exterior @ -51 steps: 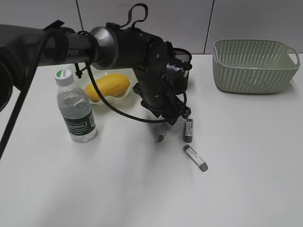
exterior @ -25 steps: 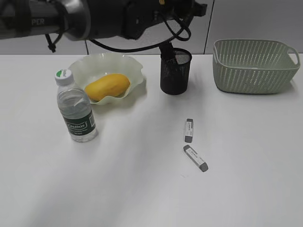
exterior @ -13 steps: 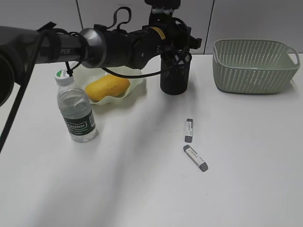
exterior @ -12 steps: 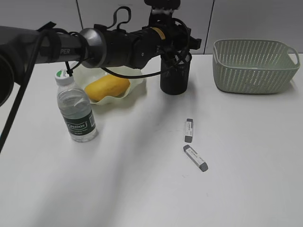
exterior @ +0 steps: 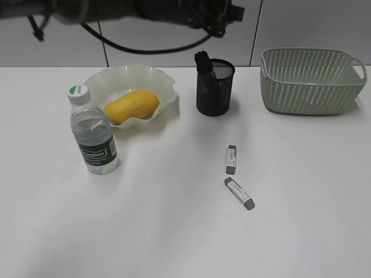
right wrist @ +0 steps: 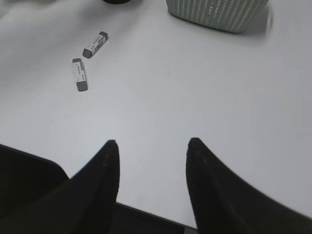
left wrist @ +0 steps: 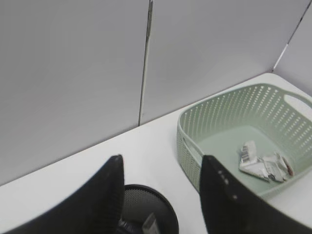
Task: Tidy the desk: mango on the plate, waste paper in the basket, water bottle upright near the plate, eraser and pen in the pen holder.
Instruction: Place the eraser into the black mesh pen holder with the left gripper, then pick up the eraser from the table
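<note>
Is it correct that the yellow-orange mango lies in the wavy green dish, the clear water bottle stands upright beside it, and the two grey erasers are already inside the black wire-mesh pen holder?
One point is wrong. The two grey erasers lie on the white desk, in front of the black wire-mesh pen holder, as the exterior view shows. The yellow-orange mango in the wavy green dish and the upright clear water bottle are as you said.

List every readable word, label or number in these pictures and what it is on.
"Cestbon": dark green label of the water bottle, just legible.
Print on the two erasers: too small to read.
Black and red print on the waste paper in the basket: blurred, unreadable.
Nothing else carries text.
</note>
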